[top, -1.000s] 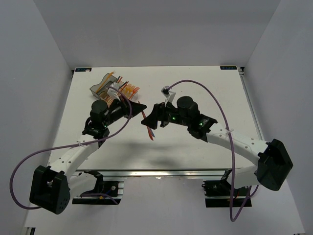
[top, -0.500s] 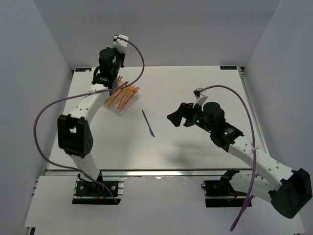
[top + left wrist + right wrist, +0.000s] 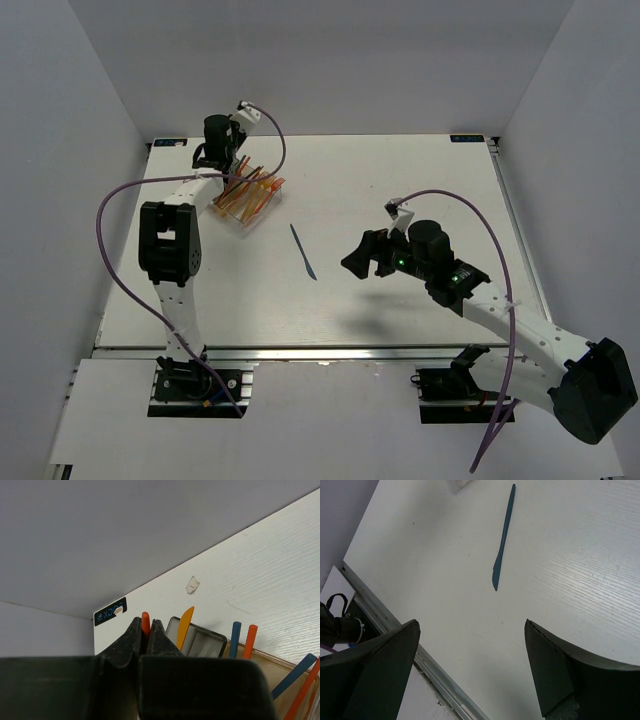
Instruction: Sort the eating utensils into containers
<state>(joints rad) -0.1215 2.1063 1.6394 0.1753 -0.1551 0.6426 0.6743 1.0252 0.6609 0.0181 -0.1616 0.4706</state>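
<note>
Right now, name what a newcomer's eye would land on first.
A lone dark blue knife lies in the middle of the table, the right gripper wide open just right of it. At the far left, the left gripper pinches an orange utensil at the containers, which bristle with orange and blue handles.

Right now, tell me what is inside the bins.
The bins hold orange utensils and blue utensils, sticking up; the left gripper hides their lower ends and the bin floors.
</note>
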